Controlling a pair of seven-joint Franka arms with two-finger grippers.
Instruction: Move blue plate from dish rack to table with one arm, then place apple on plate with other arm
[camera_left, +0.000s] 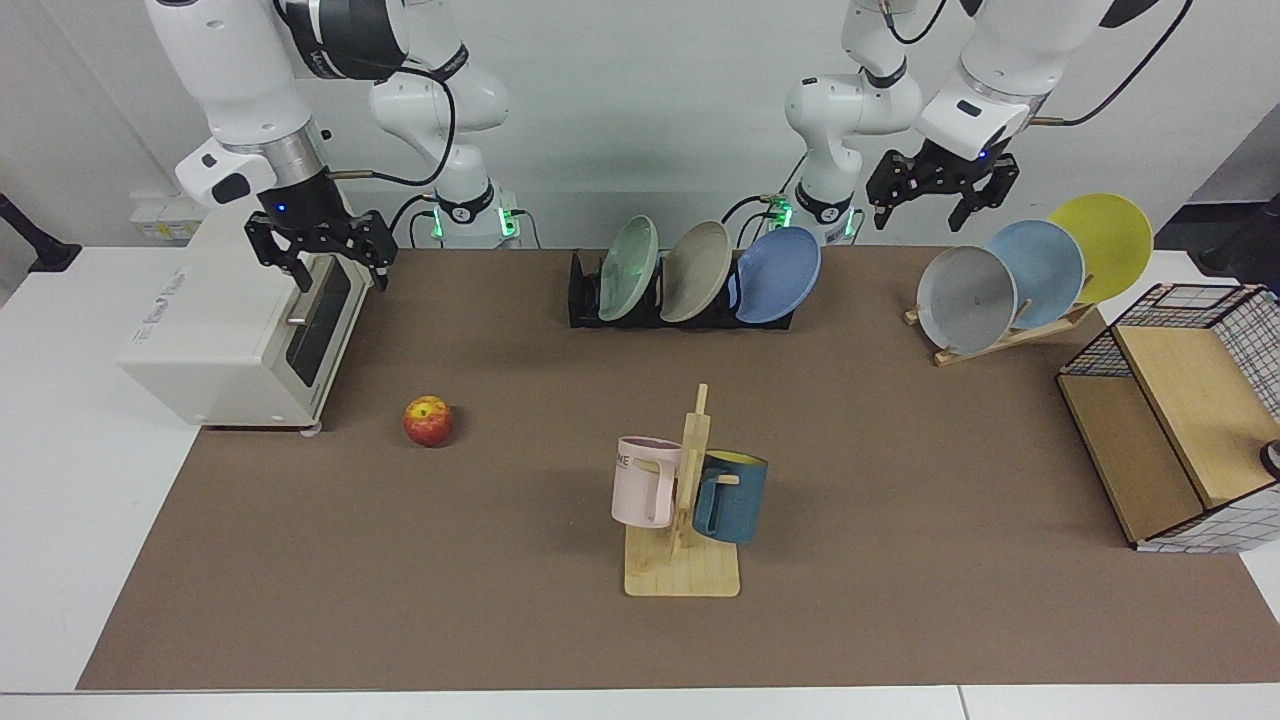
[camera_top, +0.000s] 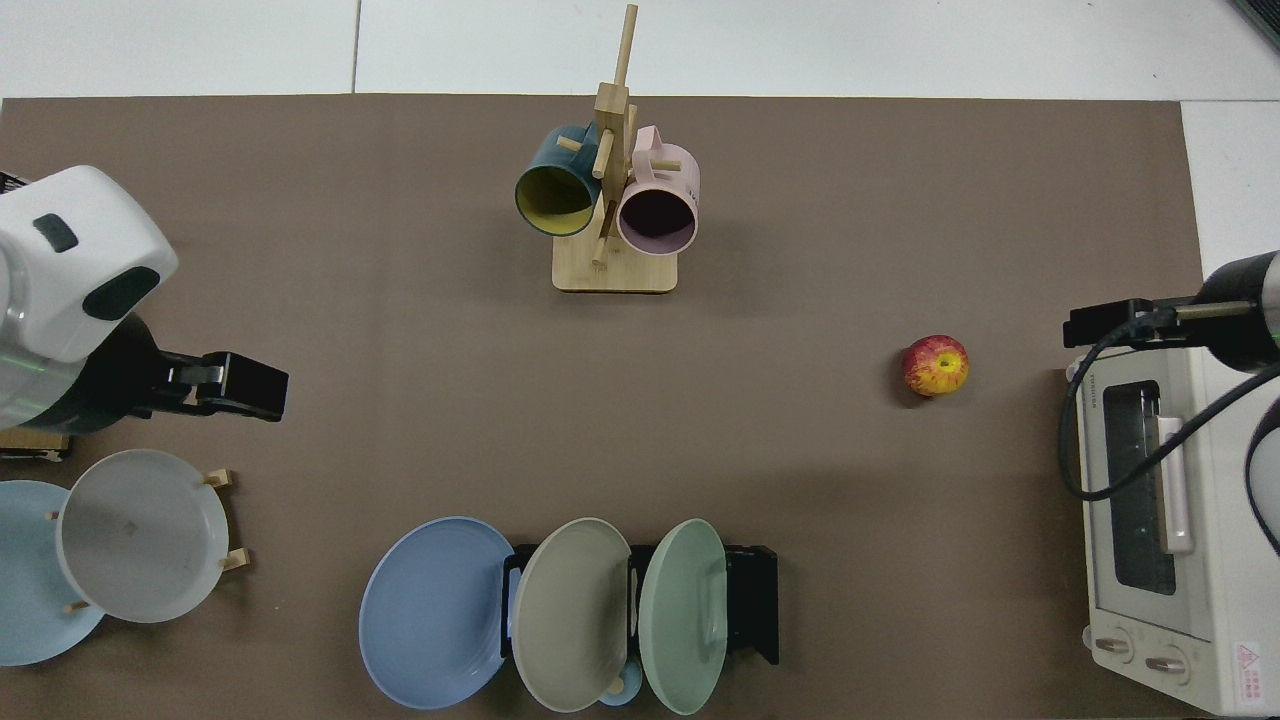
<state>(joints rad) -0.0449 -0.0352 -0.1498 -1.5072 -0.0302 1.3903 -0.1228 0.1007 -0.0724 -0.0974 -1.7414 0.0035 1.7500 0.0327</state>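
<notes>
1. The wooden mug tree (camera_left: 683, 520) stands nearest the facing camera on the brown matte table (camera_left: 500, 600). It carries a pink mug (camera_left: 645, 480) printed with the readable letters "ME" and a dark teal mug (camera_left: 730, 497). Only the top view shows the teal mug's yellow interior in full.
2. The small red apple (camera_left: 428, 421) with a yellow patch lies on the mat, near the white toaster oven (camera_left: 235, 330). The side print on the oven is illegible.
3. The round periwinkle-blue plate (camera_left: 778, 274) leans in the end slot of the black slotted dish rack (camera_left: 585, 290), beside a beige plate (camera_left: 695, 271) and a green plate (camera_left: 628, 268).
4. The right gripper (camera_left: 322, 268) hangs above the oven, fingers spread, empty.
5. The left gripper (camera_left: 943, 203) hangs above the slanted wooden plate stand (camera_left: 1010, 335), fingers spread, empty.
</notes>
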